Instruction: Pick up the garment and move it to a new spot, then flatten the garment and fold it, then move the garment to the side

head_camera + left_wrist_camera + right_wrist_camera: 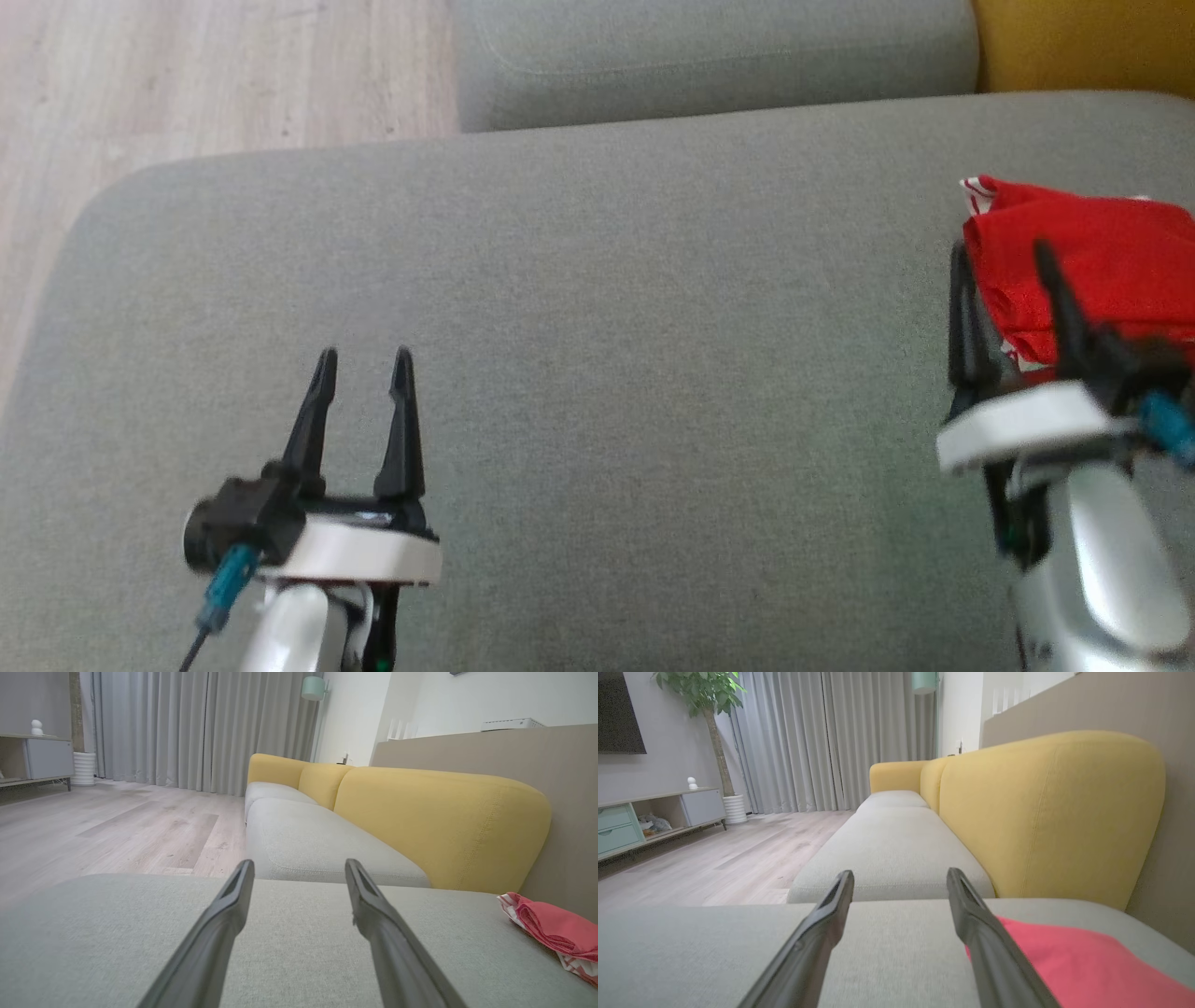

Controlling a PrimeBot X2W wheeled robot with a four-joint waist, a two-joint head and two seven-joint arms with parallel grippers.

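The garment (1102,252) is red with a bit of white striped trim and lies folded in a compact bundle at the far right of the grey sofa cushion (597,373). My right gripper (999,252) stands open at its left edge, one finger over the cloth, with nothing between the fingers. In the right wrist view the right gripper (900,873) frames bare cushion, and the garment (1069,966) lies to the right of the right finger. My left gripper (364,359) is open and empty over the cushion's near left part. The left gripper (299,863) sees the garment (556,926) far off to its right.
The cushion's rounded left edge drops to a wooden floor (187,84). A second grey seat cushion (709,56) adjoins at the far side. A yellow backrest (439,826) runs along the right behind the garment. Bare cushion spreads wide between the two grippers.
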